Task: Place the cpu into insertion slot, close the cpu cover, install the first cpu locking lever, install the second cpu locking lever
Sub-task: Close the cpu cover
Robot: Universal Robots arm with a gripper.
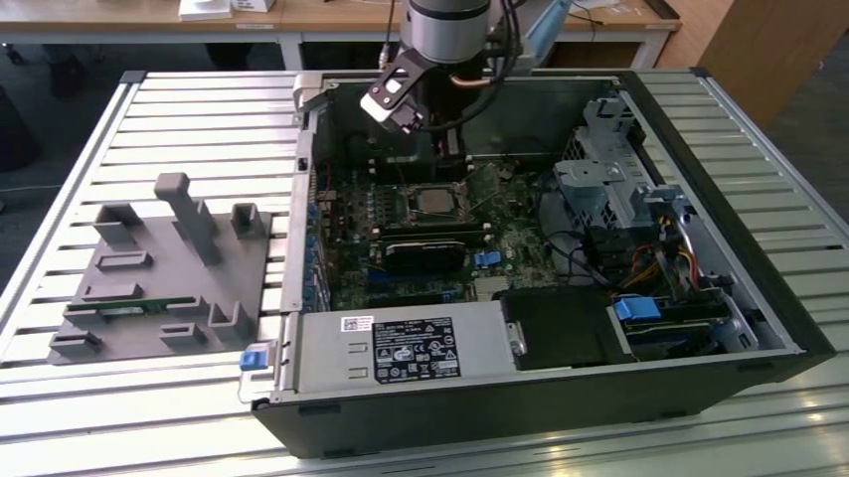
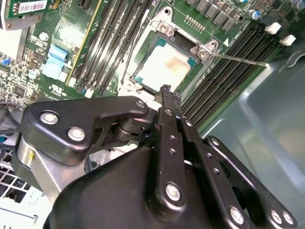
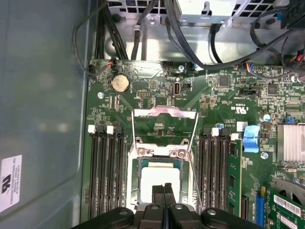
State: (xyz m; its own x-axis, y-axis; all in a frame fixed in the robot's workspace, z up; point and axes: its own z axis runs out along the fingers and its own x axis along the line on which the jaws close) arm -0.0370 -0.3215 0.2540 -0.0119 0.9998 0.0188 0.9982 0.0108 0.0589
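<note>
The cpu (image 3: pixel 159 181) (image 2: pixel 164 67) (image 1: pixel 431 202), a silver-grey square chip, lies inside the insertion slot (image 3: pixel 159 163) on the green board. The cpu cover (image 3: pixel 164 113), a metal frame with a cut-out middle, stands swung open at the slot's far side in the first wrist view. Two thin wire levers (image 2: pixel 240 60) (image 2: pixel 129 57) stick out unlatched beside the socket. My gripper (image 3: pixel 164 193) (image 2: pixel 170 98) (image 1: pixel 444 164) hangs just above the chip's near edge. It is shut, its fingers pressed together with nothing between them.
The board sits in an open black computer case (image 1: pixel 769 298) on a slatted table. Long memory slots (image 3: pixel 107 171) flank the socket. Inside the case are a power supply (image 1: pixel 398 350), a drive cage (image 1: pixel 610 179) and cables (image 3: pixel 190 43). A grey fixture (image 1: pixel 159 268) lies beside the case.
</note>
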